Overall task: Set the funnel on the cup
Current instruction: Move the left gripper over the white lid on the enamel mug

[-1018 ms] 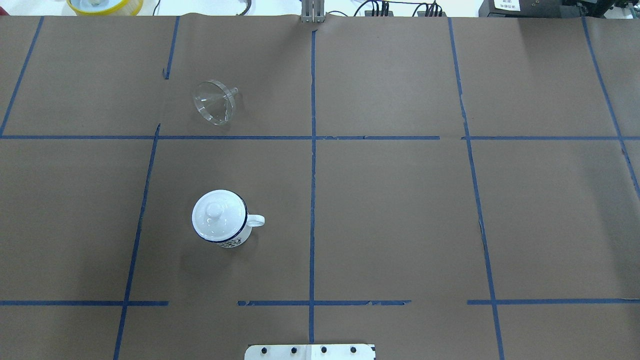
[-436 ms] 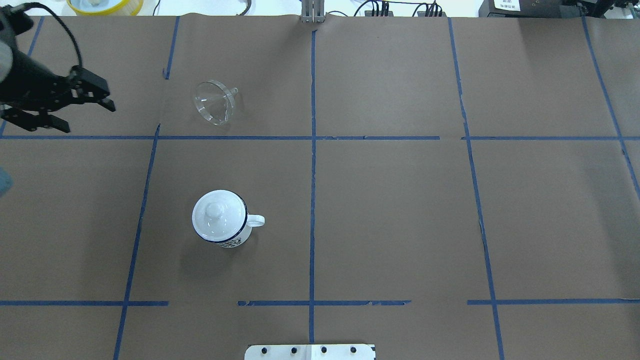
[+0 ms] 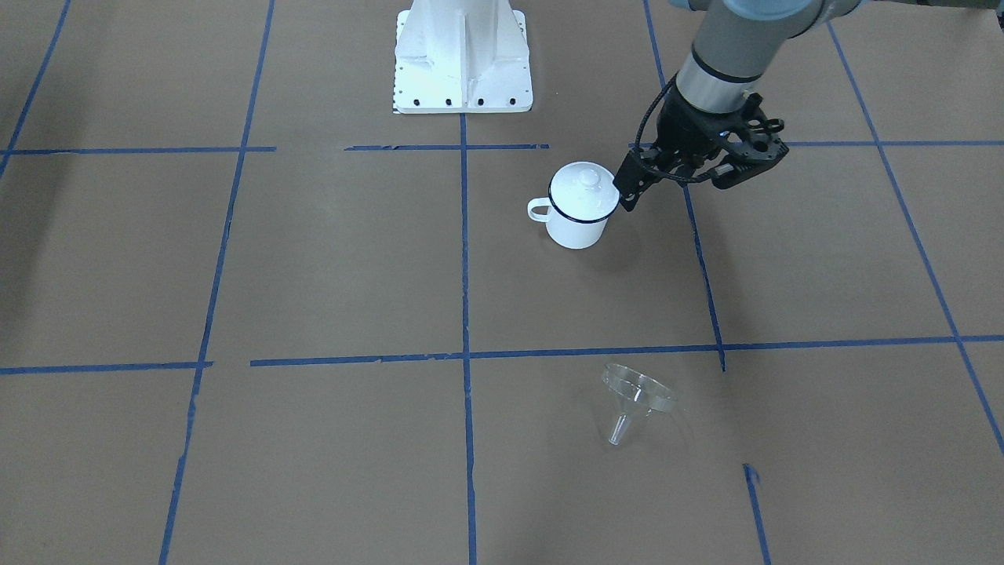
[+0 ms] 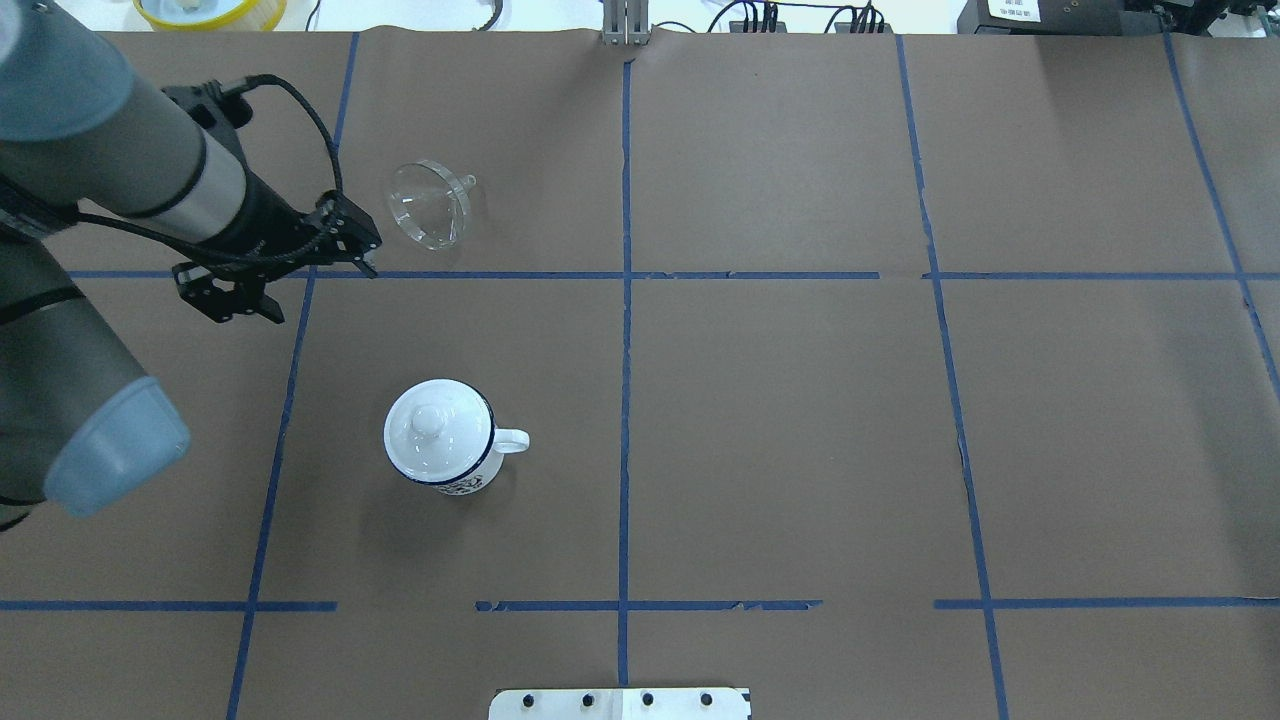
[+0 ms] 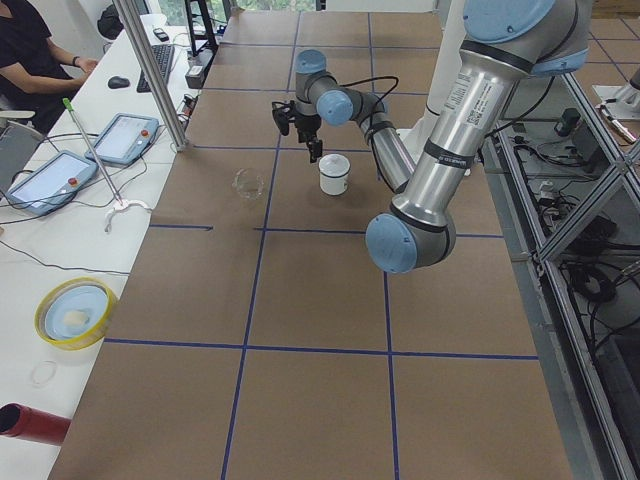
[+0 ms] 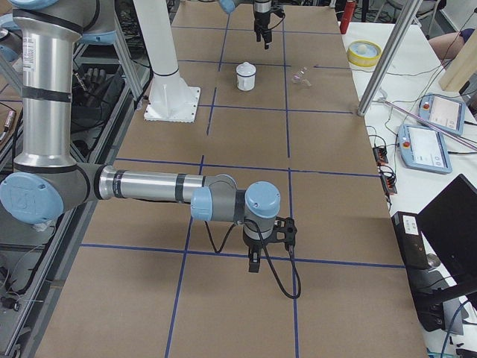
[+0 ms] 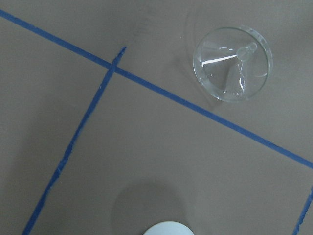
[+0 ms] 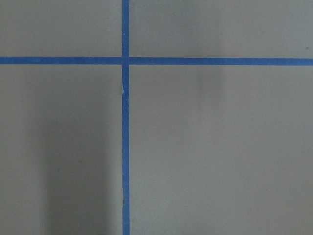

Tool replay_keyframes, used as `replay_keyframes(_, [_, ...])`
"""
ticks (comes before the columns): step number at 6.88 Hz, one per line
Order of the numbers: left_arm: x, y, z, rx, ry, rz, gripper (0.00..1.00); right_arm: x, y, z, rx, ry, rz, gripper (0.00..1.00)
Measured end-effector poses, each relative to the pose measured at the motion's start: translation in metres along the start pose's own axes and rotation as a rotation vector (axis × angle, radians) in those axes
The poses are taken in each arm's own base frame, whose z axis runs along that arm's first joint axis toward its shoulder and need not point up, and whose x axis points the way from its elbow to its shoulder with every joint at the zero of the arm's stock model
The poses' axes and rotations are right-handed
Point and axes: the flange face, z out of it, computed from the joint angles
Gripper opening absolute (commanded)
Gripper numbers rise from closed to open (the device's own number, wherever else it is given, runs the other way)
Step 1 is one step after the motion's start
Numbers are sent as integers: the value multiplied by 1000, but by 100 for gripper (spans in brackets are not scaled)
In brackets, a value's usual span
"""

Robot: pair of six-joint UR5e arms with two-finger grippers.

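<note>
The clear funnel (image 4: 430,205) lies on its side on the brown paper, also in the front view (image 3: 635,400) and the left wrist view (image 7: 232,63). The white cup (image 4: 470,475) with a dark blue rim stands upright nearer the robot, with a white domed lid (image 4: 432,430) on top of it; it also shows in the front view (image 3: 579,224). My left gripper (image 4: 322,293) is open and empty, hovering left of the funnel and beyond the cup. My right gripper (image 6: 253,261) is far off over bare paper; it is open.
The robot's white base plate (image 4: 620,703) sits at the near table edge. A yellow-rimmed bowl (image 4: 210,10) stands off the paper at the far left. A metal post (image 5: 150,70) and tablets stand on the side table. Blue tape lines grid the paper.
My left arm came in from the left edge and moved right and nearer, to beside the funnel, its jaws still open. Funnel and cup have not moved.
</note>
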Motion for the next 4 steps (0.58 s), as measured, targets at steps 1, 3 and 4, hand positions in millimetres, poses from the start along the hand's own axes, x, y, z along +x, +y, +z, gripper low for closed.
replay_keyframes(1, [7,23,14,3,-19,-11,94,0,0,0,0,0,0,100])
replay_keyframes(3, [12,51,34,15,-42,-24,87,0,0,0,0,0,0,100])
replay_keyframes(4, [13,61,40,11,-49,-29,87,0,0,0,-1,0,1,100])
